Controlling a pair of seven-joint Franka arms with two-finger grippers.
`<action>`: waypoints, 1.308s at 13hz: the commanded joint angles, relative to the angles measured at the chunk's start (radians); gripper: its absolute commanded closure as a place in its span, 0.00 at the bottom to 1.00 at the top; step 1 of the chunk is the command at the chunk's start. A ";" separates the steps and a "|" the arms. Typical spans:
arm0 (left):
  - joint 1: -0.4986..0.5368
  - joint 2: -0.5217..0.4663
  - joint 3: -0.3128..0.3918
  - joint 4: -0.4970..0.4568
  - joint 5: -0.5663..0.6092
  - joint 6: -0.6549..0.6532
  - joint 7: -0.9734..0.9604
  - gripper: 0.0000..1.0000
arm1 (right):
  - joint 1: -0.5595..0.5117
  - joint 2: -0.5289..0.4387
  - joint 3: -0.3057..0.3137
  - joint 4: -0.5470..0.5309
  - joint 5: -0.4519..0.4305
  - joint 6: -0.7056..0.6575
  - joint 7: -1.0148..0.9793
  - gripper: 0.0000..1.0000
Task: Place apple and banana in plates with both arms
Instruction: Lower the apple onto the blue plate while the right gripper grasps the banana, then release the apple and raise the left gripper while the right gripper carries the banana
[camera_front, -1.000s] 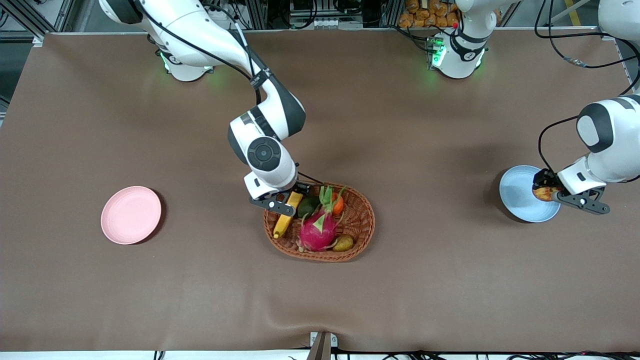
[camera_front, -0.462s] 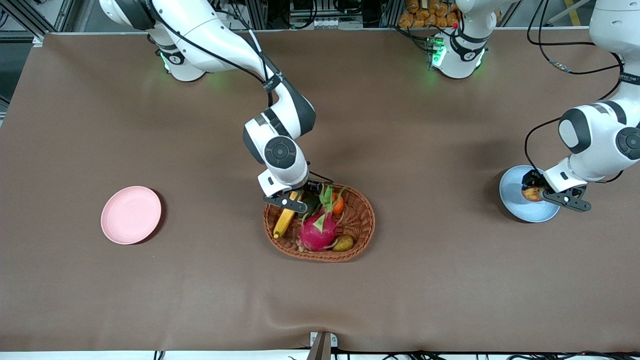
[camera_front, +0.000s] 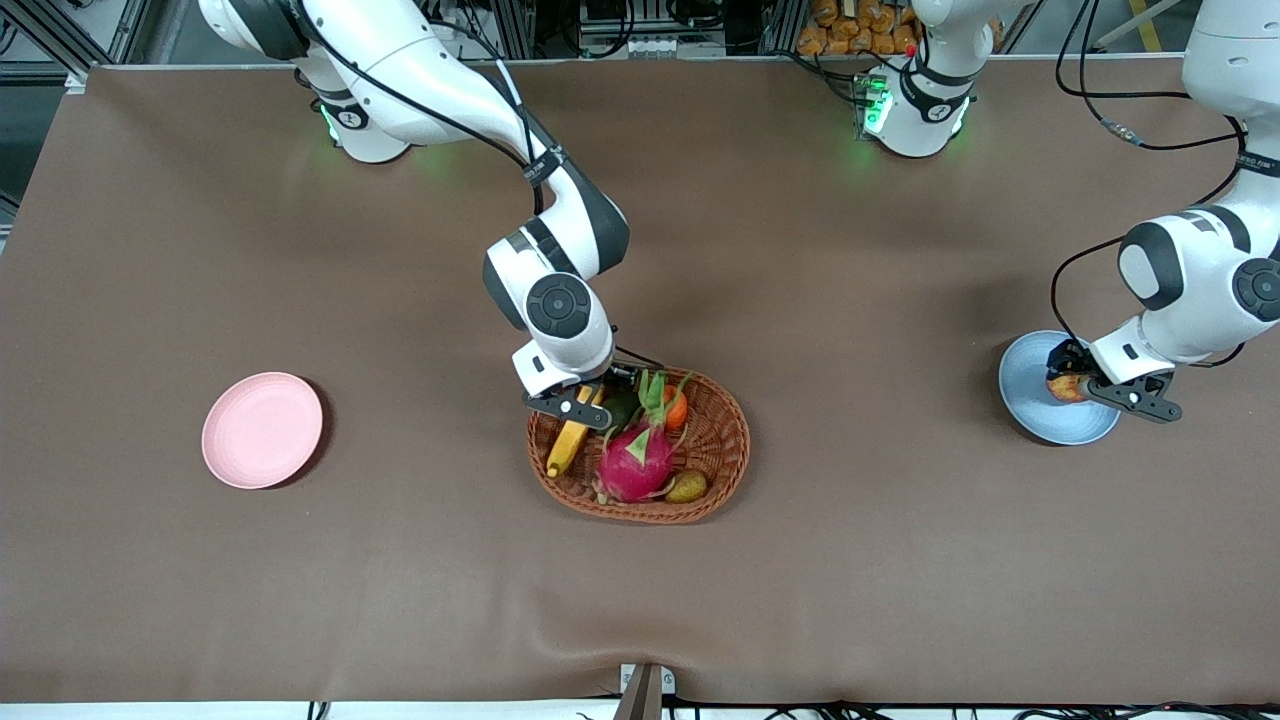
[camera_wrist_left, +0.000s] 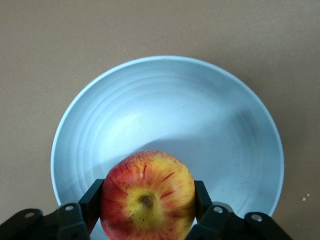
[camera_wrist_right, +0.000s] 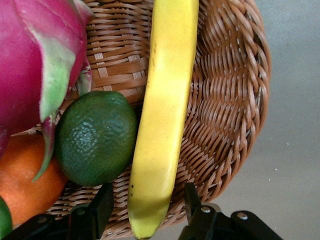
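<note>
Over the blue plate the left hand grips the apple; right hand open astride banana.

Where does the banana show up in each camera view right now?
Front view: banana lies in the wicker basket, at the right arm's end, under the right gripper.
Left wrist view: not in it.
Right wrist view: banana between open fingers.
Shared landmark: the basket.

nothing readable anywhere honestly, no labels, no brand marks, no numbers, no signs on any of the stuff in view
</note>
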 joint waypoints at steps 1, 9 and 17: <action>0.021 0.010 -0.013 -0.006 0.019 0.017 0.009 0.06 | 0.002 0.013 -0.002 0.026 -0.019 -0.007 0.018 0.50; 0.010 -0.039 -0.076 0.129 0.006 -0.200 0.001 0.00 | -0.026 -0.024 -0.004 0.054 -0.036 -0.084 -0.014 1.00; 0.007 -0.051 -0.171 0.471 0.005 -0.541 -0.051 0.00 | -0.220 -0.132 0.002 0.196 -0.016 -0.401 -0.204 1.00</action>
